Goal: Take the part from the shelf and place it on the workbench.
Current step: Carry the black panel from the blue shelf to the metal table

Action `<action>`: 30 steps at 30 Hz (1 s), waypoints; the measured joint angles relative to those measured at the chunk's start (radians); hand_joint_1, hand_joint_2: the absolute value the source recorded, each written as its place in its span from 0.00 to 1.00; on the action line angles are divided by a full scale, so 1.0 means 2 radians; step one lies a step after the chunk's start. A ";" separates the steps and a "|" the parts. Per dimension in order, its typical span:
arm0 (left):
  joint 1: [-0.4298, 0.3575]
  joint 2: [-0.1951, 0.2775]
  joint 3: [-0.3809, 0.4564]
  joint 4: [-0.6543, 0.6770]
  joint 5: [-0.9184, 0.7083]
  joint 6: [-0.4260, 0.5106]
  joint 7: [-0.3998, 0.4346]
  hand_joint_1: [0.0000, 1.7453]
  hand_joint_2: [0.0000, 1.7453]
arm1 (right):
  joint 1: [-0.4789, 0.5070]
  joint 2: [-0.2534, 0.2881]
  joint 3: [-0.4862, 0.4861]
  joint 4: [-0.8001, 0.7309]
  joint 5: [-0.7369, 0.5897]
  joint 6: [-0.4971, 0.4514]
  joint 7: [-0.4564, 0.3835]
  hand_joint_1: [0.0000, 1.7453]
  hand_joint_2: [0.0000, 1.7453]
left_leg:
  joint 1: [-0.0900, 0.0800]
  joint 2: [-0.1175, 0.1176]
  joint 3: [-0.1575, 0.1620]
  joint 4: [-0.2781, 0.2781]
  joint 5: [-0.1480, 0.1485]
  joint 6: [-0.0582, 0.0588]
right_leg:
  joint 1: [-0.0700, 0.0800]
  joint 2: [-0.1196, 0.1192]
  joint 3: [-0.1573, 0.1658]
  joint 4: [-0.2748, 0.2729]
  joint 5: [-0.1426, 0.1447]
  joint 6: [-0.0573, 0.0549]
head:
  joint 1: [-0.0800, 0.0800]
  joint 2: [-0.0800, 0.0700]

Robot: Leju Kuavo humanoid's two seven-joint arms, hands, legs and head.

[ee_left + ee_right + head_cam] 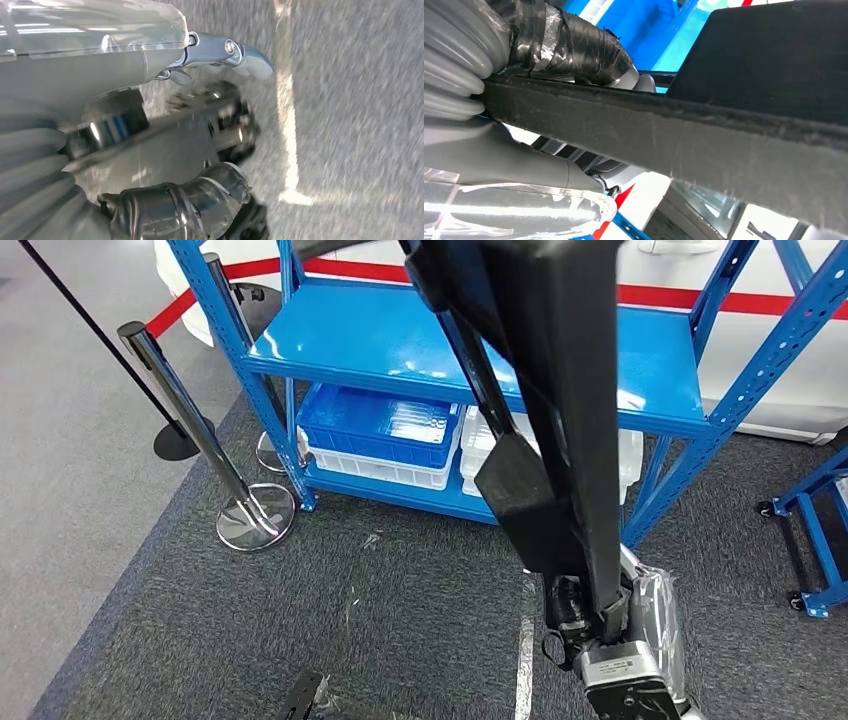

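Your right robot hand [600,625] gripped the near end of the long black part [560,390], which rose from it across the blue shelf [380,335]. Your left robot hand [200,130] hung over carpet; I couldn't tell its fingers' state.

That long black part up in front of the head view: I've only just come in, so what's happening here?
The right robot hand grips a long black part and holds it up in front of the blue shelf. The shelf's upper board is bare; on its lower level sit a blue bin and white bins. The left robot hand hangs over the grey carpet, holding nothing. The part has not yet been set down.
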 joint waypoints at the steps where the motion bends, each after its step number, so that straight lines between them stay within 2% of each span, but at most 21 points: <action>1: 0.000 0.000 0.000 0.000 0.000 0.000 0.000 0.00 1.00 | 0.000 0.000 0.000 0.000 0.000 0.000 0.000 1.00 1.00 | 0.000 0.000 0.012 -0.002 0.012 0.002 | 0.002 -0.001 -0.010 0.000 0.006 0.000 | 0.000 0.000; 2: 0.000 0.000 0.000 0.000 0.000 -0.001 0.000 0.00 1.00 | 0.000 0.000 0.000 0.000 0.000 0.000 0.000 1.00 1.00 | -0.002 0.002 0.032 -0.018 0.026 0.006 | 0.004 -0.002 -0.018 0.000 0.013 -0.001 | 0.000 0.000; 3: -0.001 0.000 0.000 0.000 -0.001 -0.001 0.001 0.00 1.00 | 0.000 0.000 0.001 0.000 0.000 0.000 0.000 1.00 1.00 | -0.004 0.008 0.060 -0.051 0.031 0.012 | 0.005 -0.004 -0.025 0.000 0.018 -0.001 | 0.000 0.000; 4: -0.003 0.000 0.000 0.000 -0.001 0.000 0.001 0.00 1.00 | 0.000 0.000 0.001 0.000 0.000 0.000 0.000 1.00 1.00 | -0.008 0.015 0.090 -0.092 0.026 0.016 | 0.006 -0.006 -0.029 0.000 0.023 0.000 | 0.000 0.000; 5: -0.005 0.000 0.000 0.000 -0.001 0.000 0.001 0.00 1.00 | 0.000 0.000 0.002 0.000 0.000 0.000 0.000 1.00 1.00 | -0.011 0.021 0.112 -0.124 0.018 0.019 | 0.005 -0.009 -0.029 -0.001 0.026 0.001 | 0.000 0.000; 6: -0.007 0.000 0.000 0.000 -0.001 0.001 0.002 0.00 1.00 | 0.001 0.000 0.003 0.000 0.000 0.001 0.000 1.00 1.00 | -0.015 0.025 0.126 -0.147 0.011 0.022 | 0.003 -0.013 -0.028 -0.003 0.029 0.004 | 0.000 0.000; 7: -0.009 -0.001 0.000 0.000 -0.002 0.002 0.003 0.00 1.00 | 0.001 0.000 0.004 0.000 0.000 0.001 0.000 1.00 1.00 | -0.018 0.023 0.130 -0.159 0.011 0.024 | 0.001 -0.018 -0.025 -0.006 0.033 0.008 | -0.001 0.000; 9: -0.009 -0.002 0.000 0.000 -0.002 0.003 0.007 0.00 1.00 | 0.000 0.000 0.008 0.000 -0.001 0.001 0.000 1.00 1.00 | -0.019 0.013 0.127 -0.170 0.029 0.030 | -0.002 -0.021 -0.025 -0.005 0.033 0.014 | -0.003 0.000; 10: -0.007 -0.002 0.000 0.000 -0.002 0.003 0.009 0.00 1.00 | 0.000 0.000 0.009 0.000 -0.001 0.001 0.000 1.00 1.00 | -0.018 0.009 0.125 -0.175 0.038 0.033 | -0.002 -0.018 -0.030 0.006 0.022 0.016 | -0.002 0.000; 13: -0.005 -0.002 0.000 0.000 -0.002 0.004 0.014 0.00 1.00 | 0.001 0.000 0.009 0.001 -0.001 0.002 0.000 1.00 1.00 | -0.017 0.000 0.111 -0.177 0.055 0.036 | -0.001 -0.004 -0.059 0.090 -0.038 0.019 | 0.002 0.000; 14: -0.005 -0.003 0.000 0.000 -0.002 0.004 0.015 0.00 1.00 | 0.001 0.000 0.009 0.001 -0.001 0.002 0.000 1.00 1.00 | -0.016 -0.005 0.104 -0.174 0.058 0.036 | -0.002 -0.002 -0.063 0.112 -0.050 0.020 | 0.002 0.000; 15: -0.004 -0.004 0.000 0.000 -0.002 0.004 0.016 0.00 1.00 | 0.001 0.000 0.009 0.001 -0.001 0.002 0.000 1.00 1.00 | -0.015 -0.009 0.097 -0.171 0.061 0.034 | -0.002 -0.002 -0.057 0.114 -0.050 0.022 | 0.002 0.000; 16: -0.003 -0.004 0.000 0.000 -0.002 0.004 0.016 0.00 1.00 | 0.001 0.000 0.009 0.001 -0.001 0.002 0.000 1.00 1.00 | -0.014 -0.015 0.091 -0.166 0.063 0.032 | -0.003 0.000 -0.041 0.098 -0.043 0.024 | 0.002 0.000; 18: -0.002 -0.005 0.000 0.000 -0.003 0.004 0.016 0.00 1.00 | 0.001 0.000 0.009 0.001 -0.001 0.002 0.000 1.00 1.00 | -0.010 -0.025 0.076 -0.150 0.062 0.026 | -0.007 0.012 0.003 0.038 -0.026 0.028 | 0.003 0.000; 20: -0.002 -0.005 0.000 0.000 -0.003 0.004 0.016 0.00 1.00 | 0.001 0.000 0.009 0.001 -0.001 0.002 0.000 1.00 1.00 | -0.010 -0.032 0.063 -0.134 0.061 0.021 | -0.008 0.022 0.022 0.006 -0.023 0.026 | 0.003 0.000; 22: -0.001 -0.004 0.000 0.000 -0.003 0.005 0.017 0.00 1.00 | 0.002 0.000 0.010 0.001 -0.001 0.002 0.000 1.00 1.00 | -0.009 -0.039 0.055 -0.129 0.063 0.016 | -0.007 0.017 0.020 0.006 -0.022 0.018 | 0.003 0.000; 24: 0.001 -0.003 0.000 0.000 -0.003 0.006 0.017 0.00 1.00 | 0.001 0.000 0.011 0.001 -0.001 0.003 0.000 1.00 1.00 | -0.009 -0.034 0.048 -0.120 0.058 0.011 | -0.007 0.009 0.019 0.004 -0.019 0.012 | 0.001 0.000; 26: 0.001 -0.003 0.000 0.000 -0.003 0.006 0.017 0.00 1.00 | 0.000 0.000 0.012 0.001 -0.001 0.004 0.000 1.00 1.00 | -0.008 -0.018 0.030 -0.080 0.035 0.006 | -0.007 -0.001 0.018 0.003 -0.017 0.008 | -0.003 0.000; 28: 0.000 -0.004 0.000 0.000 -0.003 0.006 0.017 0.00 1.00 | 0.001 0.000 0.012 0.001 -0.001 0.004 0.000 1.00 1.00 | -0.005 -0.009 0.003 -0.021 0.009 0.003 | -0.005 -0.012 0.017 0.003 -0.017 0.007 | -0.005 0.000; 29: 0.001 -0.005 0.000 0.000 -0.004 0.006 0.017 0.00 1.00 | 0.001 0.000 0.013 0.001 -0.001 0.004 0.000 1.00 1.00 | -0.004 -0.008 -0.004 -0.004 0.006 0.002 | -0.005 -0.017 0.016 0.003 -0.016 0.007 | -0.005 0.000; 30: 0.001 -0.005 0.000 0.000 -0.003 0.006 0.017 0.00 1.00 | 0.001 0.000 0.013 0.001 -0.001 0.004 0.000 1.00 1.00 | -0.004 -0.007 -0.002 -0.005 0.011 0.002 | -0.004 -0.023 0.016 0.003 -0.016 0.007 | -0.005 0.000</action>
